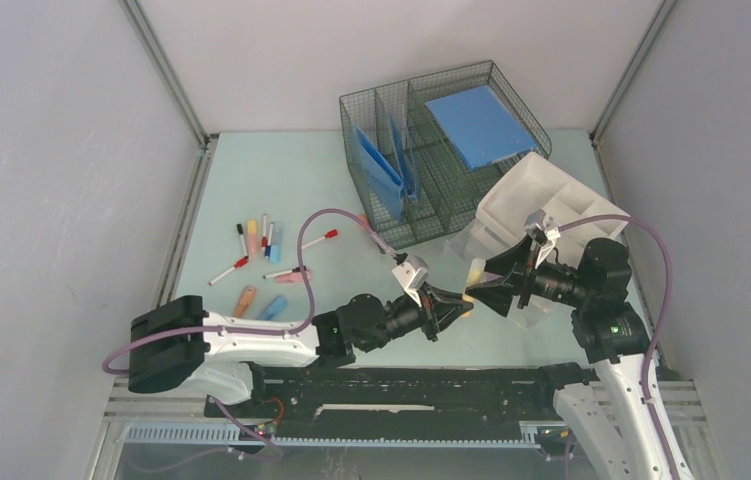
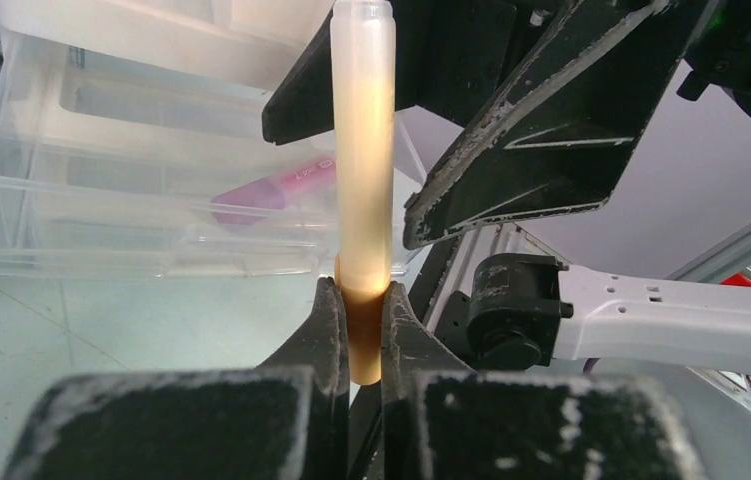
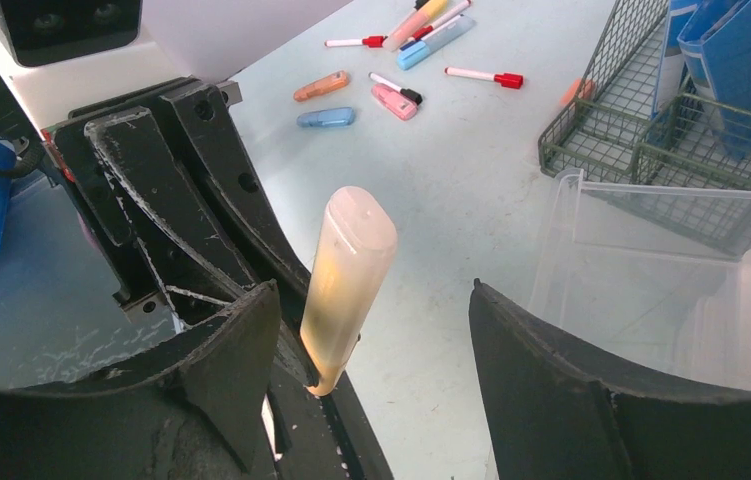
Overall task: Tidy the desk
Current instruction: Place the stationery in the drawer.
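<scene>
My left gripper (image 1: 451,305) (image 2: 361,330) is shut on the lower end of a pale orange highlighter (image 1: 474,272) (image 2: 363,150) and holds it above the pale mint desk (image 1: 281,180). My right gripper (image 1: 481,287) (image 3: 373,290) is open, its jaws standing wide on either side of the highlighter (image 3: 346,285) without touching it. The left gripper's black fingers (image 3: 181,200) show close on the left of the right wrist view. The right gripper's fingers (image 2: 521,140) show just behind the highlighter in the left wrist view.
A clear plastic drawer organizer (image 1: 541,200) (image 2: 101,210) (image 3: 651,260) stands right of the grippers, with a pink marker (image 2: 271,190) inside. A wire basket (image 1: 421,150) holds blue folders and a blue notebook (image 1: 479,125). Several pens and markers (image 1: 261,250) (image 3: 391,90) lie at the desk's left.
</scene>
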Robot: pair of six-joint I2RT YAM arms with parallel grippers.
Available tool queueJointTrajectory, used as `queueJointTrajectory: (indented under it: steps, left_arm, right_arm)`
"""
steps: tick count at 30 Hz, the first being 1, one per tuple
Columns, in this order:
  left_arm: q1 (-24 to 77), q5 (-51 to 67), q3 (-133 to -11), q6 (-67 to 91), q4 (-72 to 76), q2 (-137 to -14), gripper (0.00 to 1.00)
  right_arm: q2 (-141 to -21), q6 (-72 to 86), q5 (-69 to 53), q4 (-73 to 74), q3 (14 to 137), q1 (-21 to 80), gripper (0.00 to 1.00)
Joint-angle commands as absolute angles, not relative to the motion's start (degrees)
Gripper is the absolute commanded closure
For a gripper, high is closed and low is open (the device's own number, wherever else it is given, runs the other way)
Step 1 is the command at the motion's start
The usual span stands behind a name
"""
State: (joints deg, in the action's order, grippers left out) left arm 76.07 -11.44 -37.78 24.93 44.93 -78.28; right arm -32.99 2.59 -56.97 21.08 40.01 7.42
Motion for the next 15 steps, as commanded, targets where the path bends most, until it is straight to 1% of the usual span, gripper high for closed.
queueJointTrajectory:
  steps: [1,13,15]
  left_arm:
    - [76.71,-12.06,-40.83,23.20,47.81,-78.60,1.00]
    - [77.00,-10.82,-42.60,23.12,47.81,-80.06,1.00]
    - [77.06,-10.74,-42.70,23.12,47.81,-80.16,1.00]
  right_arm:
    - [-33.44,3.73,-56.15,19.42,39.90,8.29,0.24]
    - [-34.03,2.57,-57.37,19.95,39.89,9.66,0.38]
    - [-34.04,2.24,-57.86,20.04,39.90,9.78,0.42]
